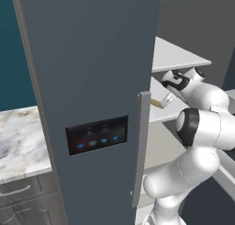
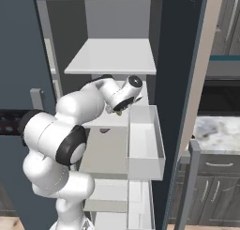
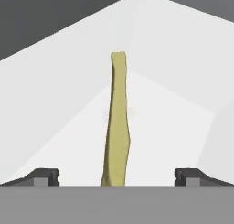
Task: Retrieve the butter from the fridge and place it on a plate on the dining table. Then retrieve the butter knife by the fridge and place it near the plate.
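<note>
Right at the bottom of my hand view, the gripper has its two dark fingertips spread as wide as they go, one out to each side, and nothing is pinched between them. Straight up the middle between those tips runs the butter, a slim pale yellow-olive stick lying lengthwise away from me on a white shelf, its near end down level with the tips, though I cannot tell whether they touch it. Past its far end the shelf meets the pale rear wall, with dark grey above.

From the left base view, I've got the closed slate-grey door of the fridge close in front, its black panel with blue lights at mid height and a long grey bar handle on its edge. Beyond that edge the white arm reaches into the open compartment, and a sliver of the butter shows on the shelf just ahead of the hand.

In the right base view, I see a clear door bin hanging on the open door beside the wrist, and a higher white shelf above. Further right, a marble counter sits over dark cabinets
</note>
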### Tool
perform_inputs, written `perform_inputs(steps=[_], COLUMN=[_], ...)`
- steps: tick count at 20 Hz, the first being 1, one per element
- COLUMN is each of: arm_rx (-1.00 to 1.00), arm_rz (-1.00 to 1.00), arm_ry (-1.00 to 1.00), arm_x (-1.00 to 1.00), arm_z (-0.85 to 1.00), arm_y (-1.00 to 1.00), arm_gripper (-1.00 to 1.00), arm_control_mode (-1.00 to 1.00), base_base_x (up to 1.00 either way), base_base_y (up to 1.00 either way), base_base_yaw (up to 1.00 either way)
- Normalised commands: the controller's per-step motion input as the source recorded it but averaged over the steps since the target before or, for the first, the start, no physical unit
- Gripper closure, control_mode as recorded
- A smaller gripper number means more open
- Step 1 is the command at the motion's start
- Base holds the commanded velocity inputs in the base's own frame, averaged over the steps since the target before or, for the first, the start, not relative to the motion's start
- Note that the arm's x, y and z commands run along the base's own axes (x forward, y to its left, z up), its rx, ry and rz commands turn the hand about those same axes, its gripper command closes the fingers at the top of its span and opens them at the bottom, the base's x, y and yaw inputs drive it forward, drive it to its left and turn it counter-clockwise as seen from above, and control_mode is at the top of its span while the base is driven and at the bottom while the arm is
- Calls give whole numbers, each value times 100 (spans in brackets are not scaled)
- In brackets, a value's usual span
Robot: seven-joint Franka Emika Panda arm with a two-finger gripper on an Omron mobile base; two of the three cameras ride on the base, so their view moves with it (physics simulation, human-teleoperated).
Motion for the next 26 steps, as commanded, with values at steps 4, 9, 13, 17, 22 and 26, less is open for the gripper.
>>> perform_inputs(steps=[4,9,13,17,22,26], arm_rx=[0,0,0,0,0,0], arm_rz=[0,0,0,0,0,0], arm_ry=[13,6,0,0,0,0], arm_x=[16,21,26,20,15,1], arm_z=[-4,-6,-7,-11,-16,-10], arm_y=[26,15,1,0,0,4], arm_gripper=[-100,-100,-100,-100,-100,-100], arm_control_mode=[-100,-100,-100,-100,-100,-100], base_base_x=[0,0,0,0,0,0], base_base_y=[0,0,0,0,0,0], base_base_yaw=[0,0,0,0,0,0])
